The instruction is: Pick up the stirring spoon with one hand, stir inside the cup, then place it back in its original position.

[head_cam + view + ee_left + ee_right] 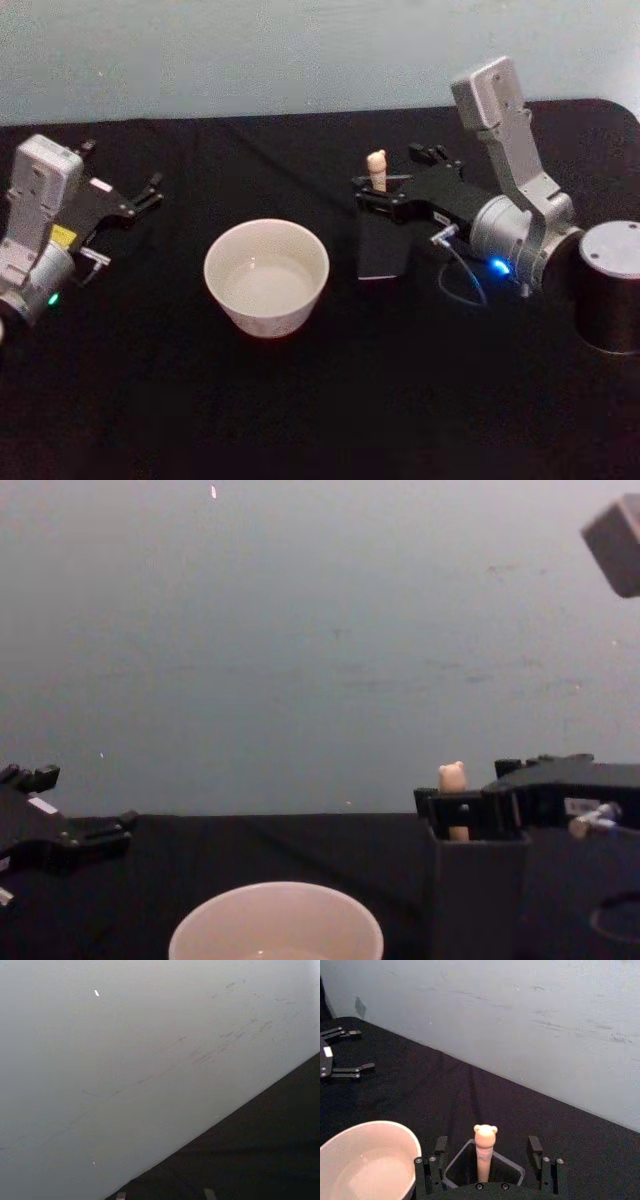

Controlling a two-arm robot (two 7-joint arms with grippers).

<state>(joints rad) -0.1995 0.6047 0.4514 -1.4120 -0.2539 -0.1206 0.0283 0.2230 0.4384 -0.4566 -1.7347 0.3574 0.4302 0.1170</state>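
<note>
Two right pincer [487, 1147] fingers [440, 1147] apart, either side of the stirring spoon [484, 1139] in its holder [516, 1168]; left pincer [120, 170] idle, apart

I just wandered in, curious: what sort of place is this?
Likely a robot test bench: black-draped table, bare wall, a cup, the open right gripper straddling a spoon in its holder, the left gripper parked at the table's left.

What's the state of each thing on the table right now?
stirring spoon: upright in the holder box, ungripped
holder box: upright, holding the spoon
cup: upright, no spoon in it
right gripper: open, straddling the spoon handle
left gripper: open, parked at left
</note>
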